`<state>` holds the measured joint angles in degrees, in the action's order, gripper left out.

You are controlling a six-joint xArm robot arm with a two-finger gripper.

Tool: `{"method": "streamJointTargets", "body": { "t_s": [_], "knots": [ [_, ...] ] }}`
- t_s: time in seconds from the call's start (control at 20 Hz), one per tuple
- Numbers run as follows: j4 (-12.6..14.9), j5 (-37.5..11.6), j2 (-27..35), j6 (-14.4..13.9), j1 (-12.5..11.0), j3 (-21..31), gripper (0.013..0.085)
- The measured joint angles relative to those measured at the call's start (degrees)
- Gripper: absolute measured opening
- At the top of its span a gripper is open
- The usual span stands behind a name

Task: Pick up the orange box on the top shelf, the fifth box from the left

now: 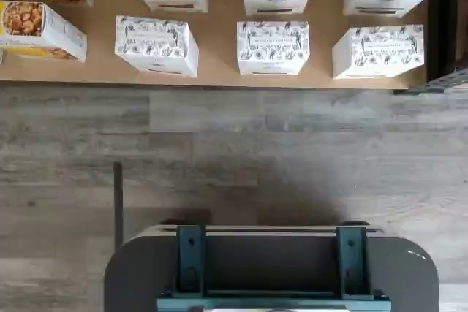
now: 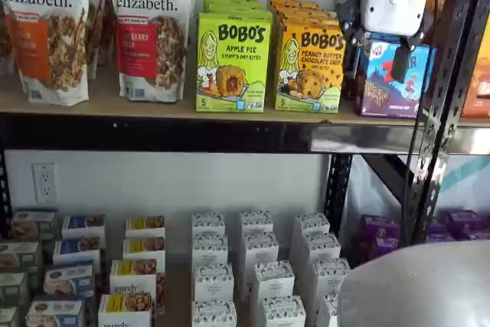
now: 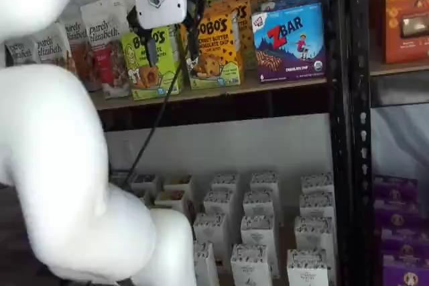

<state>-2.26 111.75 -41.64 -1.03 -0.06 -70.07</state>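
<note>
Gripper hanging at top-shelf height with its two black fingers spread apart and nothing between them, evidently readied wide to take a carton's width. The orange box stands upright at the front edge of the top shelf, a narrow gap from the lime-green Apple Pie box on one side, with the blue ZBar box just beside it on the other. Little side clearance shows; open room lies in front. A black upright stands near.
</note>
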Motion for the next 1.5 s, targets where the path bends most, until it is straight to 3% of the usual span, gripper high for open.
{"method": "streamJointTargets", "body": {
  "t_s": [0.2,0.6,0.95,1.25,1.5],
  "knots": [
    [0.2,8.1,4.6,-0.2,0.3,-4.4,0.085],
    [0.4,8.3,4.6,-0.3,0.4,-4.7,0.085],
    [0.9,6.8,4.7,-0.8,1.2,-4.5,0.085],
    [1.5,-0.5,4.4,-2.1,2.8,-3.0,0.085],
    [-1.2,-3.8,7.2,-2.7,2.4,-3.8,0.085]
  ]
}}
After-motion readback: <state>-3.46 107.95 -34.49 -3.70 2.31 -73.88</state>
